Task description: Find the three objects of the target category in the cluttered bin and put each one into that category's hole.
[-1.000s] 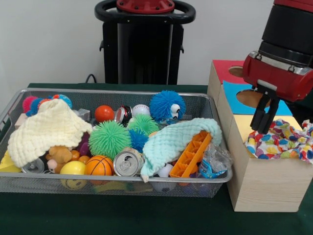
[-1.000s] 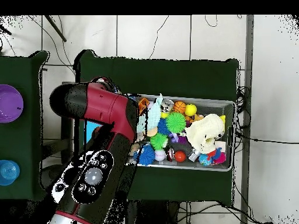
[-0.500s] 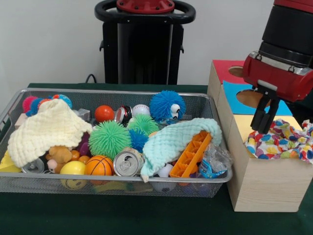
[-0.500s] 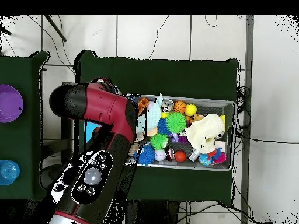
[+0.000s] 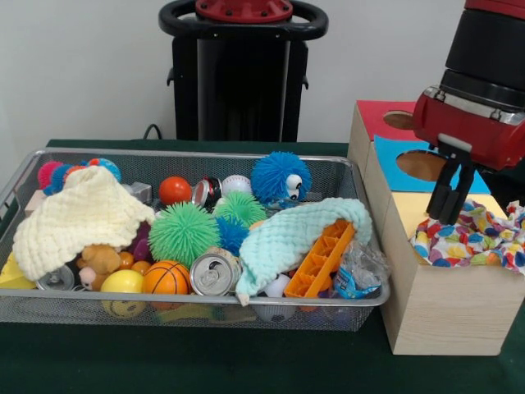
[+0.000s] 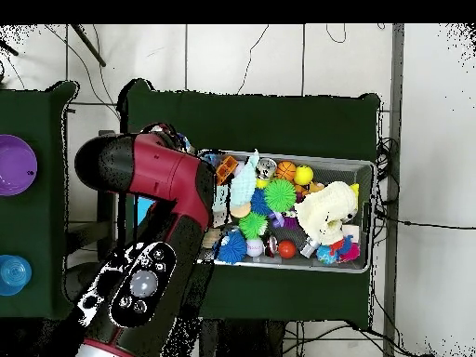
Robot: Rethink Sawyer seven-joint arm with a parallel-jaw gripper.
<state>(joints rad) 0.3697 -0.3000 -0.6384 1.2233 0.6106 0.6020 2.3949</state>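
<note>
1. Wire-mesh bin, silver and rectangular, crowded to the rim; holds soft, spiky, round and metal things heaped together.
2. Pale wooden box just right of the bin; topped with red, blue and yellow panels; oval hole in the red one, round hole in the blue.
3. Cream waffle-knit cloth draped over the bin's left end; mint cloth slumped across an orange ridged plastic tray at the right.
4. Multicoloured patterned cloth, crumpled, lying on the box's yellow panel.
5. Gripper directly above that patterned cloth, its tips at the fabric; jaws close together, cannot tell whether pinching cloth.
6. Green spiky ball, blue fuzzy ball, small basketball, dented silver can.
</note>
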